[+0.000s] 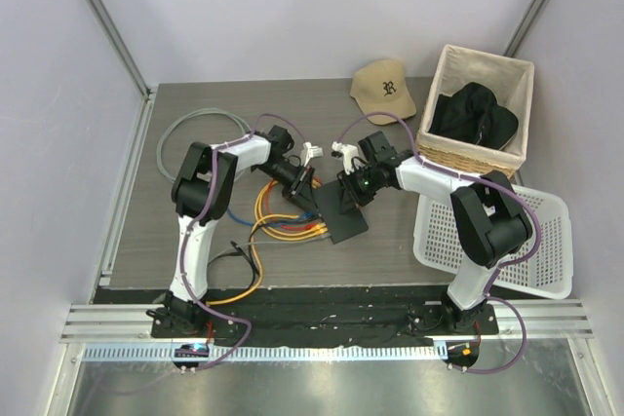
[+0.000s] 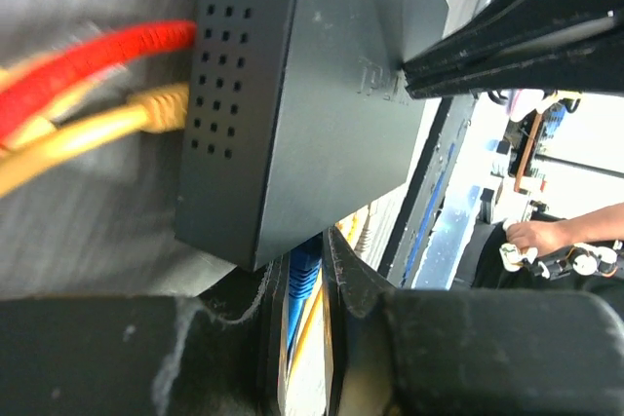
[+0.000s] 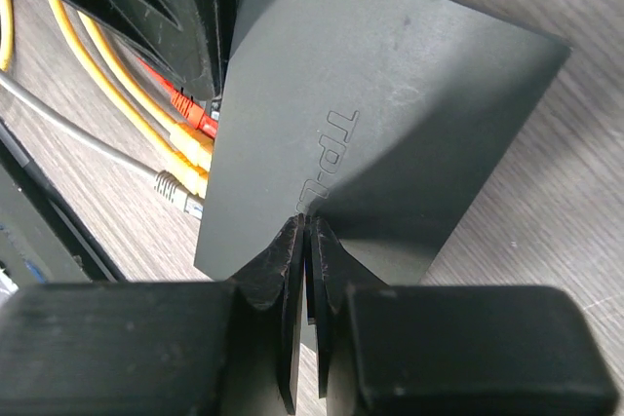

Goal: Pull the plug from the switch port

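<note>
The switch (image 1: 343, 211) is a flat black box lying at mid-table. In the left wrist view the switch (image 2: 292, 94) fills the middle, and a blue plug (image 2: 304, 275) sits in its near port. My left gripper (image 2: 301, 245) is shut on that blue plug, right against the box's edge. Red (image 2: 97, 56) and yellow (image 2: 107, 129) cables enter another side. My right gripper (image 3: 304, 221) is shut with nothing in it, its tips pressed down on the switch's top (image 3: 390, 94). From above, the left gripper (image 1: 297, 187) and right gripper (image 1: 356, 185) flank the box.
Red (image 3: 190, 114), yellow (image 3: 185, 158) and grey (image 3: 171, 187) plugs lie at the switch's left side. Loose orange cables (image 1: 273, 209) and a grey cable coil (image 1: 185, 129) lie to the left. A tan cap (image 1: 383, 88), a wicker basket (image 1: 517, 85) and a white plastic basket (image 1: 546, 231) stand at the right.
</note>
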Robot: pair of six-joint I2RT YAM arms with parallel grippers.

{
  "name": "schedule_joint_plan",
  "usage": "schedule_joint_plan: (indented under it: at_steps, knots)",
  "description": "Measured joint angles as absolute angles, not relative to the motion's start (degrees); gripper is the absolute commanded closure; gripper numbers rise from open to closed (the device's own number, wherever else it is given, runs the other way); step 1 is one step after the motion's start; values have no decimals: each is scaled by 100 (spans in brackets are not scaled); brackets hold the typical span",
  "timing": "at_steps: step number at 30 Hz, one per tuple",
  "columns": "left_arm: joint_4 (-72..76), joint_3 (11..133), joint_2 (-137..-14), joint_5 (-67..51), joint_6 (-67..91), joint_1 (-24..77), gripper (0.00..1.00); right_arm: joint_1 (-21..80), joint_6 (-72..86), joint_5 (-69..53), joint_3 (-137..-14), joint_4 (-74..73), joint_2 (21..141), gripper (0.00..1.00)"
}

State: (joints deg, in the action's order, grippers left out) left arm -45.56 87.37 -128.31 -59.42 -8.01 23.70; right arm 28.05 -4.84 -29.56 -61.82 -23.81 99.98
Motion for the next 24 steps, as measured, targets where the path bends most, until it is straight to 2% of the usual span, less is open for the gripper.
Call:
schedule_joint_plan:
  at_steps: [4,10,18,24]
  knots:
    - [-4602,8864,-12890,-5900,-799,2370,100,2803,-480,-2932,-6180,-2349,9998,87]
    - [-4182,8285,-12637,-5994,-764,2318,100,2805,-478,-2912,-6171,-2338,9988,87]
    - [-4609,8851,-12855,-5610,-913,2314,100,2805,-475,-2886,-6154,-2311,9974,88]
    - [-4407,8488,-12746,-5774,-906,2305,100,2805,-475,-2877,-6149,-2307,9972,88]
